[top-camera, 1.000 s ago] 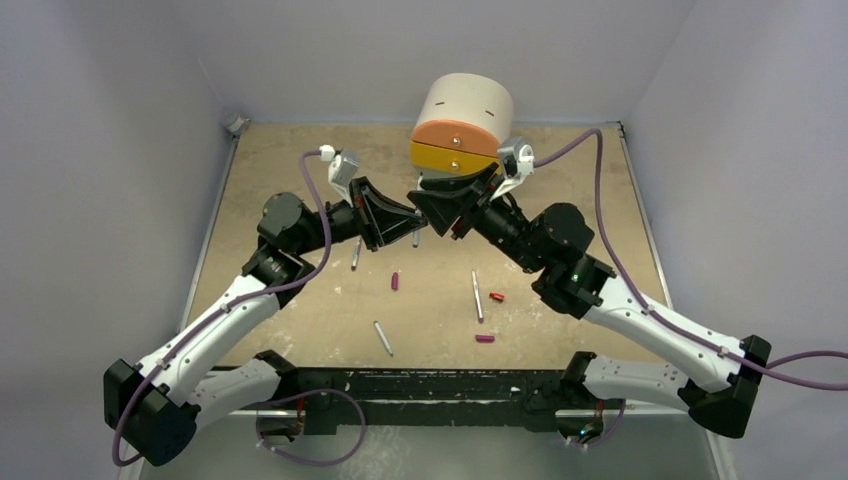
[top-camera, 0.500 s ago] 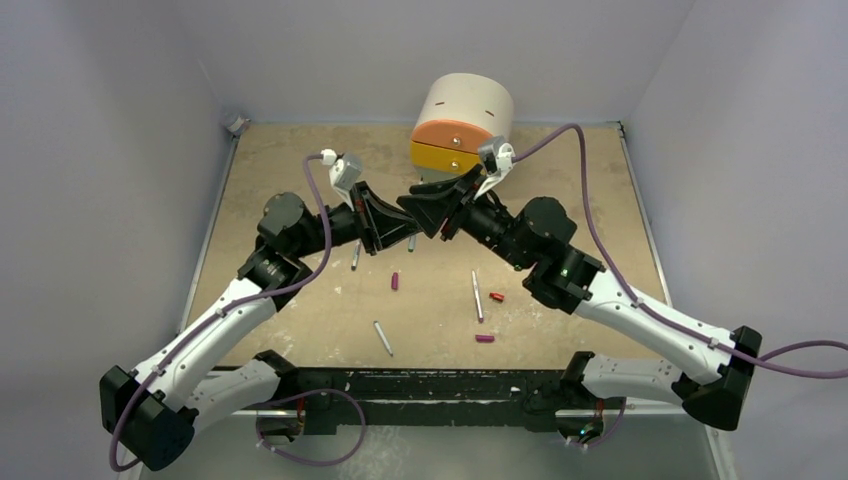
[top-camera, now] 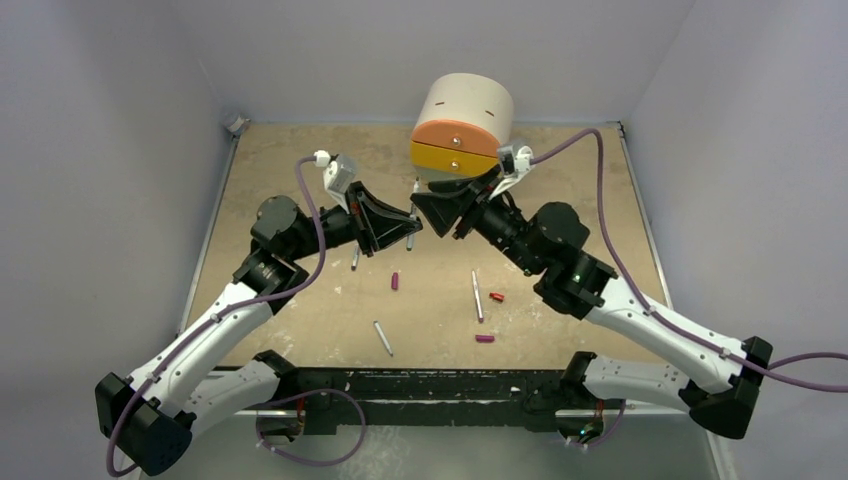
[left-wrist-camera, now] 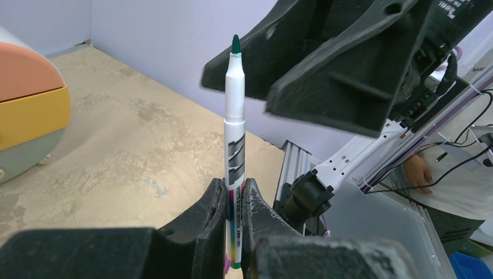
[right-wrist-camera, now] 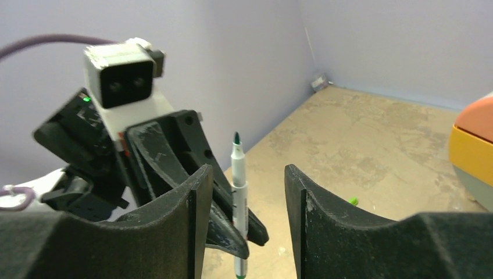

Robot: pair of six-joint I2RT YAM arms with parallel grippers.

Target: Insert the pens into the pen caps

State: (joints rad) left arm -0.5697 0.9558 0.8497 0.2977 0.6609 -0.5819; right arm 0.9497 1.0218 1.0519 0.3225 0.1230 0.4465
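My left gripper [top-camera: 404,226] is shut on a grey-white pen [left-wrist-camera: 234,145] with a green tip and holds it upright above the table, low on its barrel [top-camera: 414,212]. My right gripper [top-camera: 432,208] is open and empty, facing the pen from the right; the pen [right-wrist-camera: 239,192] stands just beyond its spread fingers [right-wrist-camera: 197,203]. Three more pens lie on the table: one [top-camera: 355,257], another [top-camera: 382,338] and a third [top-camera: 477,295]. Two magenta caps [top-camera: 396,281] [top-camera: 485,339] and a red cap [top-camera: 497,297] lie among them. A green cap [right-wrist-camera: 352,201] lies on the table.
A round drawer unit [top-camera: 462,125] with orange and yellow fronts stands at the back, just behind both grippers. The table's back and side walls rise close around. The black rail [top-camera: 430,385] with the arm bases runs along the near edge.
The right gripper moved in towards the pen half a second ago, then drew back a little to the right. The left gripper still holds the pen upright, shifted slightly.
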